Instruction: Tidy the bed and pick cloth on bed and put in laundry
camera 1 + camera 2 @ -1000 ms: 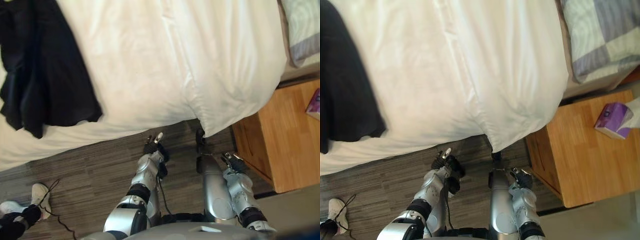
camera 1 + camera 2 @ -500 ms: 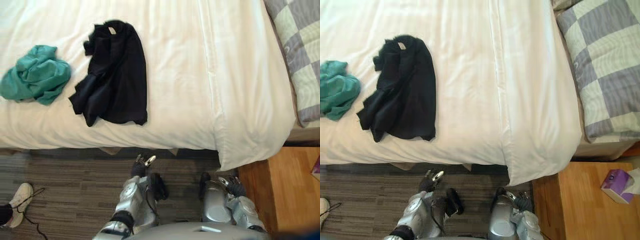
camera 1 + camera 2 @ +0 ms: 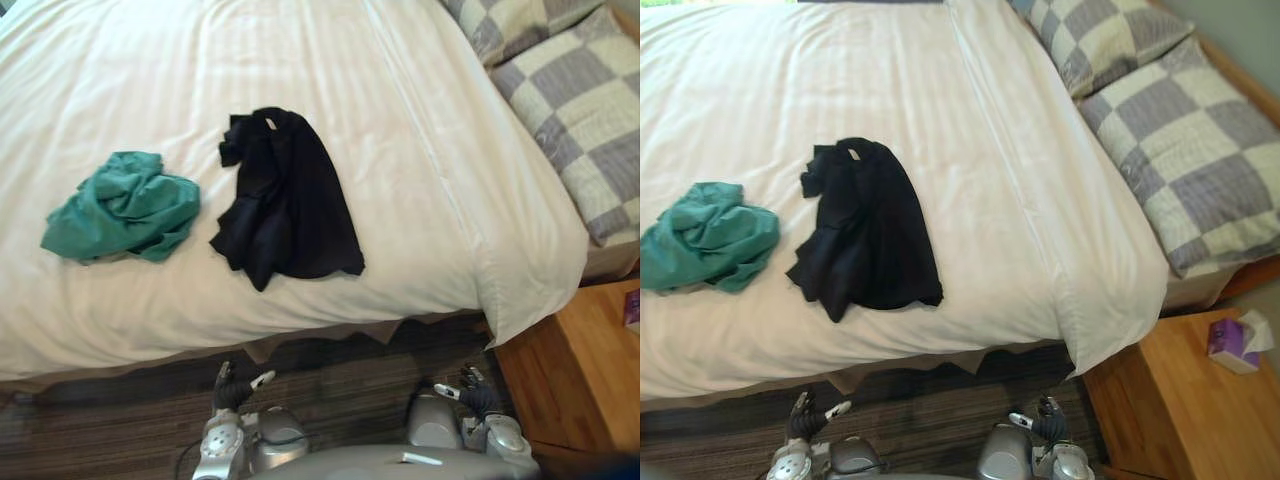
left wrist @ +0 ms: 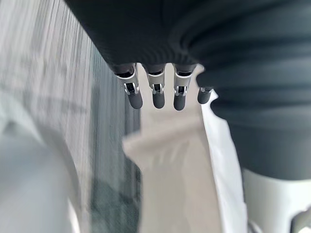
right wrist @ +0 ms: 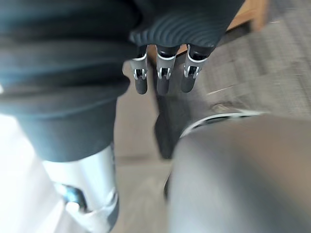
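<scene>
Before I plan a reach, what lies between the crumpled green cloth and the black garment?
Between crumpled green cloth and black garment: bare white duvet, left eye view.

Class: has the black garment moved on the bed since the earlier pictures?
No. The black garment lies just as close beside the green cloth as before; only the camera has shifted.

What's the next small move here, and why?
Probably lift the left hand toward the black cloth, lying near the front edge of the bed. That hand and the right hand hang open and empty down by the floor.
</scene>
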You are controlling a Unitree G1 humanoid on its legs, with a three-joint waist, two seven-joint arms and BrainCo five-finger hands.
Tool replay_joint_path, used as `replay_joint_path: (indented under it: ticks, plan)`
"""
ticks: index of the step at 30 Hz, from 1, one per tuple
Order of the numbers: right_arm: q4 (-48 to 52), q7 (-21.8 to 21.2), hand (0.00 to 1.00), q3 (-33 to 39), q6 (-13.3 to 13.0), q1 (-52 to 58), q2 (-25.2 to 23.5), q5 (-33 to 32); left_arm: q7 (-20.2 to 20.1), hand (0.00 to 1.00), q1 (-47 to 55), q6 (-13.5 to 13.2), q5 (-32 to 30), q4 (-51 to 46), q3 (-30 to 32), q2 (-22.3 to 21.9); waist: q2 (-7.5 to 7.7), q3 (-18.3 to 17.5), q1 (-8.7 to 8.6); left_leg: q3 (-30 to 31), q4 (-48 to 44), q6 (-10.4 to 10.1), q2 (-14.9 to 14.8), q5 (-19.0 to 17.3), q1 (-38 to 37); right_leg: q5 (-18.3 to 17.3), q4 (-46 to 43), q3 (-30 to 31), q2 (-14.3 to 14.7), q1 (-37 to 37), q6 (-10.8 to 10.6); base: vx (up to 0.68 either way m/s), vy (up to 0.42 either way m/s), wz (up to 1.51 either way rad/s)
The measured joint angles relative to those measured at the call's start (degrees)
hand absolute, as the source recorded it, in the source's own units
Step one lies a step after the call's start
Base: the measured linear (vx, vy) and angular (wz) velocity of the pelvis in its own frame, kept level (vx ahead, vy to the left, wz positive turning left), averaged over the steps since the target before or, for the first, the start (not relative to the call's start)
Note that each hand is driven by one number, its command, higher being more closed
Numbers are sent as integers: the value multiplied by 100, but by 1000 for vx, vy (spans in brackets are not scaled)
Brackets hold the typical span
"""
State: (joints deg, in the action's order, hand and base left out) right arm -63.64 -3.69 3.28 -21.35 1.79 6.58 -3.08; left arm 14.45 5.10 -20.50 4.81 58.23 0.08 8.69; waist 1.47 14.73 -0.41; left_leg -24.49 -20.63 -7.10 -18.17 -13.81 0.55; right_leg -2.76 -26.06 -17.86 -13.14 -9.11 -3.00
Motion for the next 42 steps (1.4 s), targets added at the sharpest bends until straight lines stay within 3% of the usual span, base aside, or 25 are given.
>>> replay_joint_path:
  ticks: [2, 3, 4, 5, 7, 10, 12, 13, 14, 15, 16, 17, 20, 22, 23, 25, 26, 27, 30, 31, 32, 34, 36, 39, 42]
  plan:
    - [43, -256, 0, -454, -101, -18, -26, -28, 58, 0, -62, 226, -189, 7, -13, -104, 30, -214, -36, -51, 910, 190, 640, 499, -81, -674, 333, -108, 683, 12, -33, 75, 228, 19]
    - [48, -309, 0, -570, -113, -22, -55, -21, 61, 0, -77, 275, -208, 9, -21, -156, 12, -260, -53, -71, 1078, 237, 769, 601, -102, -741, 674, 1, 892, 97, 12, 100, 199, 28]
    - [60, -427, 0, -701, -165, -28, -156, 1, 55, 0, -108, 359, -218, 23, -92, -293, 9, -307, -71, -97, 1363, 311, 1046, 739, -174, -784, 1333, 315, 1045, 452, 274, 79, 152, 22]
    - [53, -496, 0, -721, -186, -82, -104, 12, 50, 0, -124, 382, -222, 32, -134, -365, -108, -323, -55, -100, 1423, 333, 1092, 767, -196, -725, 1353, 335, 1050, 462, 348, 107, 185, 39]
    - [33, -626, 0, -767, -318, -103, -78, -54, -52, 0, -113, 352, -588, 25, -451, -491, -257, -387, -183, 17, 1488, 421, 1251, 890, -381, -821, 1143, 489, 894, 670, 343, 101, 116, 65]
    - [21, -782, 0, -861, -329, -128, -287, -357, -48, 0, -144, 363, -843, -48, -438, -451, -63, -490, -127, -23, 649, 371, 1198, 849, 3, -918, 1216, 439, 719, 781, 340, 68, 16, 47]
    - [145, -762, 0, -973, -181, -155, -383, -360, -96, 0, -174, 342, -844, -231, -381, -430, -42, -408, -58, -46, -820, 301, 843, 773, 649, -918, 1422, 446, 688, 928, 344, 6, -14, 5]
    - [186, -704, 0, -1054, -32, -159, -384, -354, -152, 0, -173, 271, -844, -276, -314, -486, -152, -358, -2, -128, -1528, 346, 515, 523, 846, -918, 1462, 454, 729, 1102, 346, 14, 47, -24]
    - [183, -666, 0, -1048, 30, -156, -360, -353, -177, 0, -159, 251, -854, -263, -288, -515, -167, -356, 1, -208, -1626, 368, 404, 457, 826, -919, 1455, 457, 727, 1177, 345, 9, 108, -40]
    - [174, -566, 0, -1039, 118, -143, -307, -359, -241, 0, -85, 224, -878, -241, -271, -567, -247, -424, -2, -297, -1300, 455, 313, 480, 702, -949, 1400, 521, 680, 1175, 290, 38, 192, -50]
    - [178, -511, 0, -1043, 182, -148, -223, -362, -347, 0, 10, 212, -765, -224, -285, -606, -405, -484, -22, -260, -507, 481, 338, 939, 508, -1042, 1308, 652, 689, 1131, 143, 31, 170, -58]
    - [173, -498, 0, -1044, 205, -174, -168, -361, -413, 0, 28, 225, -600, -171, -287, -614, -433, -492, -35, -120, -235, 415, 462, 872, 390, -1074, 1246, 772, 667, 1073, 98, 71, 213, -50]
    - [132, -495, 0, -850, 233, -211, -213, -302, -811, 0, 4, 341, 317, -56, -226, -496, -274, -543, -180, 220, 692, 333, 924, 906, 134, -1013, 1225, 931, 379, 867, -35, 74, 200, -8]
    - [-72, -455, 0, -589, 246, -173, -234, -204, -1023, 0, 52, 339, 459, -14, -152, -311, -57, -529, -179, 413, 460, 282, 704, 627, 246, -941, 1220, 1076, 114, 909, -164, -3, 171, -12]
    - [-139, -446, 0, -555, 245, -145, -182, -204, -1036, 0, 76, 334, 459, 14, -149, -312, -29, -529, -176, 480, 536, 241, 618, 654, 238, -903, 1242, 1115, 76, 909, -230, 67, 289, -32]
    - [-191, -444, 0, -311, 228, -78, -48, -226, -1040, 0, 123, 297, 442, 129, -218, -419, -321, -638, -173, 676, 1100, -113, 374, 1172, 30, -780, 1390, 1233, 17, 950, -579, 88, 350, -40]
    - [-218, -443, 0, -226, 228, -83, -63, -224, -1041, 0, 85, 281, 434, 252, -211, -410, -329, -637, -178, 764, 1246, -316, 546, 960, -134, -719, 1450, 1305, -127, 1017, -770, 90, 420, -18]
    - [-235, -459, 0, -120, 222, -73, -179, -232, -1035, 0, 23, 283, 431, 277, -226, -335, -137, -620, -221, 732, 1281, -214, 819, 1000, -223, -553, 1512, 1327, -377, 1118, -856, 71, 482, 2]
    - [-243, -582, 0, -41, 210, 19, -286, -233, -904, 0, 87, 288, 440, 269, -207, -191, -50, -660, -154, 562, 1527, 51, 1083, 894, -489, 110, 1514, 1080, -607, 1160, -553, 6, 355, -14]
    - [-251, -650, 0, -77, 130, 37, -273, -225, -772, 0, 120, 287, 414, 215, -142, -197, -69, -682, -135, 441, 1668, 141, 1045, 884, -576, 241, 1467, 662, -558, 1126, -280, -15, 197, -24]
    - [-250, -690, 0, -119, 65, 36, -282, -219, -696, 0, 162, 290, 403, 179, -108, -187, -56, -693, -134, 415, 1727, 164, 1042, 890, -596, 232, 1367, 513, -498, 1079, -261, -2, 193, -32]
    - [-183, -735, 0, -393, -82, 38, -269, -219, -534, 0, 193, 398, 408, 154, -64, -165, -34, -707, -179, 361, 2008, 242, 1063, 994, -661, -324, 1276, 453, 137, 940, -406, 11, 105, -30]
    - [-18, -715, 0, -463, -73, 66, -262, -284, -512, 0, 176, 472, 367, 180, -64, -184, -71, -698, -234, 440, 2094, 292, 1182, 1073, -640, -685, 1703, 727, 593, 1064, -224, 54, 41, 13]
    - [-25, -645, 0, -469, -17, 41, -159, -361, -396, 0, 81, 510, 308, 165, -67, -487, -250, -624, -265, 602, 2409, 337, 1337, 1296, -782, -542, 2010, 586, 566, 1360, -261, 91, 40, 37]
    - [-109, -506, 0, -474, 194, 1, -143, -353, -233, 0, 140, 735, 835, 157, 43, -530, -248, -629, -153, 596, 2472, 299, 1291, 1320, -857, -540, 2054, 578, 619, 1443, -262, 87, -22, 12]
